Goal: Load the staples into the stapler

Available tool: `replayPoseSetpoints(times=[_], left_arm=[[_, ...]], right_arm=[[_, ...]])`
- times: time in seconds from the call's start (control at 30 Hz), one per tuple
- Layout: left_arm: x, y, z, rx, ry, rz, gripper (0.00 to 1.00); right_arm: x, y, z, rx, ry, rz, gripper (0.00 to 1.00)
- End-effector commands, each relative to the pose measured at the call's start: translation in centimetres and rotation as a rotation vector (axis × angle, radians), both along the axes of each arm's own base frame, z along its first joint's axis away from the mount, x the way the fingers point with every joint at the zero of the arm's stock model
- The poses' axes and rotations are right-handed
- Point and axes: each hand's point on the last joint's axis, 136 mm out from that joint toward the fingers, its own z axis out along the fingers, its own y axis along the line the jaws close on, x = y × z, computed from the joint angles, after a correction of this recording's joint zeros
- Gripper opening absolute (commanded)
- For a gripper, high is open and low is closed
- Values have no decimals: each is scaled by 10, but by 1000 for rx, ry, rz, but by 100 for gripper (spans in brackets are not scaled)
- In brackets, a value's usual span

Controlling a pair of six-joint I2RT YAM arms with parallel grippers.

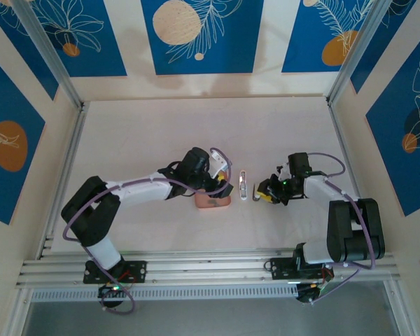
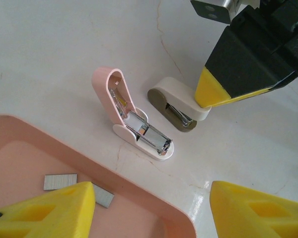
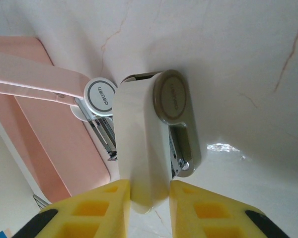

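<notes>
The right gripper point(image 3: 150, 192) was clamped on the white stapler point(image 3: 139, 139), probably to steady or open it, while the left gripper point(image 2: 151, 199), jaws apart, hovered above the staples point(image 2: 60, 181) in the pink tray point(image 2: 20, 158), seemingly to pick one.

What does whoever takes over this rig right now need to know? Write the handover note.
Left gripper: open, empty, above the right rim of the pink tray.
Right gripper: shut on the upper arm of the white stapler.
Staples: two strips lie in the tray.
Pink stapler: on the table beside the white one, lid up, channel exposed.
Done: pink stapler open.
Left: pick up a strip, load it, close the lid.
</notes>
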Motion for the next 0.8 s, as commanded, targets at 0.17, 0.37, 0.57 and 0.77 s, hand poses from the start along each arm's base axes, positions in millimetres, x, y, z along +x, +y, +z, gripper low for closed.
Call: replayPoseSetpoints(times=[0.17,0.37,0.57,0.77], left_arm=[[6,5,14,-18,-38,23,62],[6,6,12,-8,-34,26,62],[6,9,10,5,-40,31,62],[6,12,8,27,-49,31,63]], right_arm=[[-15,-6,-14,-62,95,-1,24],[-18,-8,-19,-108,133,13,23],[-24,-15,-24,-177,173,8,19],[-31,-21,-31,-240,215,14,19]])
